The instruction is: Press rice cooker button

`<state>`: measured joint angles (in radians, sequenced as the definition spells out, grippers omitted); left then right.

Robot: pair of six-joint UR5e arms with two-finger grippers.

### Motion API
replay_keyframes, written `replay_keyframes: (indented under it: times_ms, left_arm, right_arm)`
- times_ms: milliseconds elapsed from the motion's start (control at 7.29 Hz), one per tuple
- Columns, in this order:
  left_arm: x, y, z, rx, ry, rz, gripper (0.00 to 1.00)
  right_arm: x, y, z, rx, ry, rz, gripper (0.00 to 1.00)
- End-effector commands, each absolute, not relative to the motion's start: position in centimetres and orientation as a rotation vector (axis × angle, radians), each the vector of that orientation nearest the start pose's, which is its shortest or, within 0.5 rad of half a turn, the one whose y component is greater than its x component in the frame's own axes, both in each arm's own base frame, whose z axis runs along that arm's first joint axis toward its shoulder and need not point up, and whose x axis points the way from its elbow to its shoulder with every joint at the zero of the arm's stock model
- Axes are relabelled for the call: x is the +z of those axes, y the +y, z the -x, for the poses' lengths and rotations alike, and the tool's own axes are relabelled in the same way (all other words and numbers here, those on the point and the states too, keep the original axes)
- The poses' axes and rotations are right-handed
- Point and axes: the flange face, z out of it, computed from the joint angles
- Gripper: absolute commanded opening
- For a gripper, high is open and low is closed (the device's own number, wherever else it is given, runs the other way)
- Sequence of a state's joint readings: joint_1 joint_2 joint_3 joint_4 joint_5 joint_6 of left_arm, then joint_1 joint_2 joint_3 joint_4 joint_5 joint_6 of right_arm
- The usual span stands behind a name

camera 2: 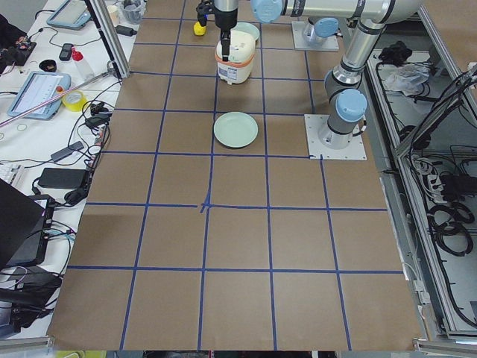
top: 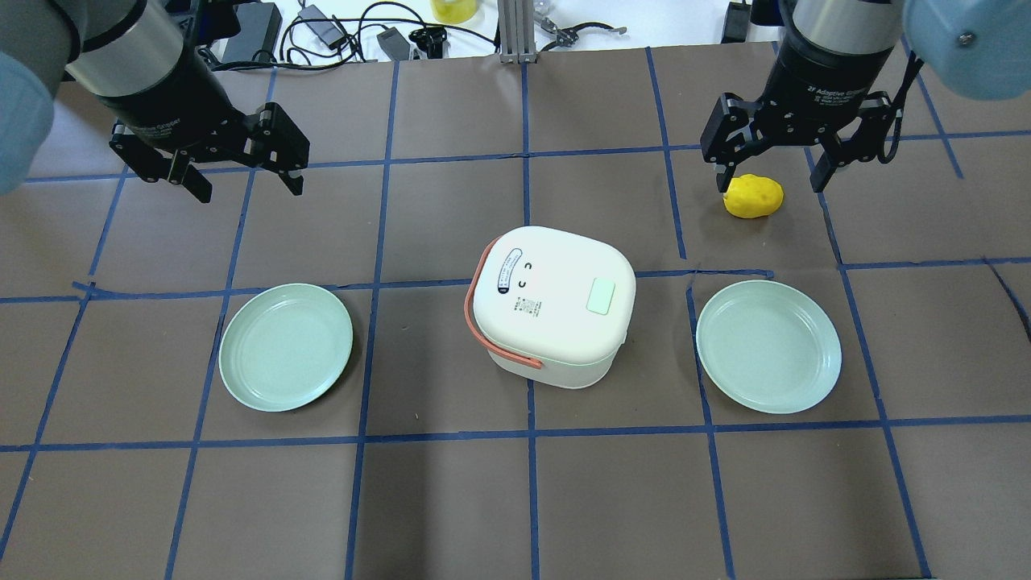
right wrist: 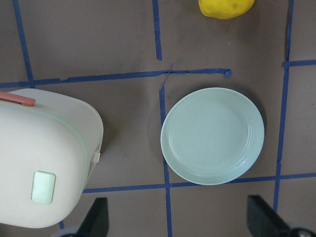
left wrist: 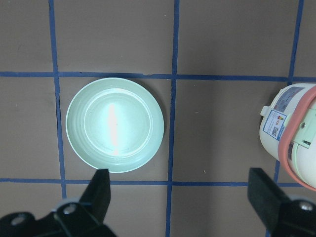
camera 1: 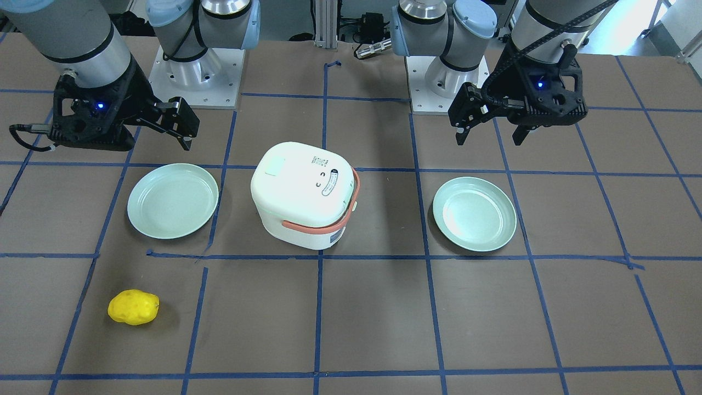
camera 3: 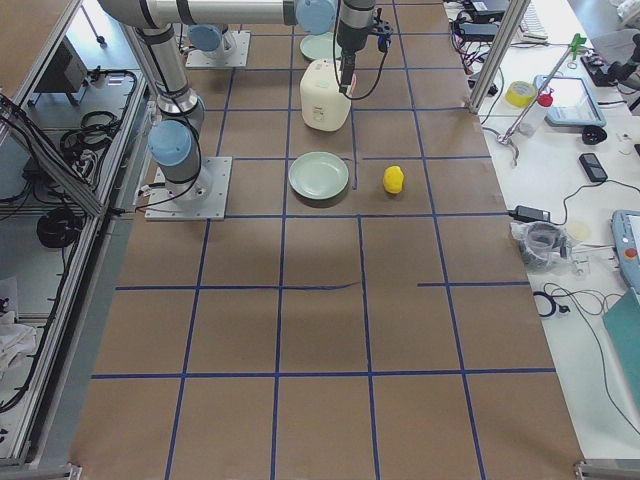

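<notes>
The white rice cooker point(top: 552, 302) with an orange handle stands at the table's middle, lid shut. Its pale mint button point(top: 602, 296) sits on the lid's right side, and also shows in the front view point(camera 1: 272, 166) and the right wrist view point(right wrist: 43, 186). My left gripper point(top: 248, 187) is open and empty, high above the table, left of the cooker. My right gripper point(top: 771, 184) is open and empty, high up to the cooker's right. Neither touches the cooker. The cooker's edge shows in the left wrist view point(left wrist: 291, 133).
A mint plate point(top: 286, 346) lies left of the cooker and another mint plate point(top: 768, 346) lies right of it. A yellow lumpy fruit-like object point(top: 753, 196) lies beyond the right plate. Blue tape lines grid the brown table.
</notes>
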<state>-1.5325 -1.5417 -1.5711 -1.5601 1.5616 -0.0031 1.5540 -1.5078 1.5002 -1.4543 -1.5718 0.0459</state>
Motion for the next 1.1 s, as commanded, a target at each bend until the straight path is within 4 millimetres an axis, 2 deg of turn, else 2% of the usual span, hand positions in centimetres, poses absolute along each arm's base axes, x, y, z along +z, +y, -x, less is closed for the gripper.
replay_keyframes:
  times_ms: [0, 961]
  left_arm:
    - [50.32, -48.8, 11.56, -0.063, 3.149, 0.065, 1.0]
    - [50.32, -48.8, 11.56, -0.063, 3.149, 0.065, 1.0]
  right_arm:
    - [47.9, -50.9, -12.49, 0.176, 3.135, -0.099, 1.0]
    - [48.42, -50.61, -12.49, 0.161, 3.136, -0.118, 1.0]
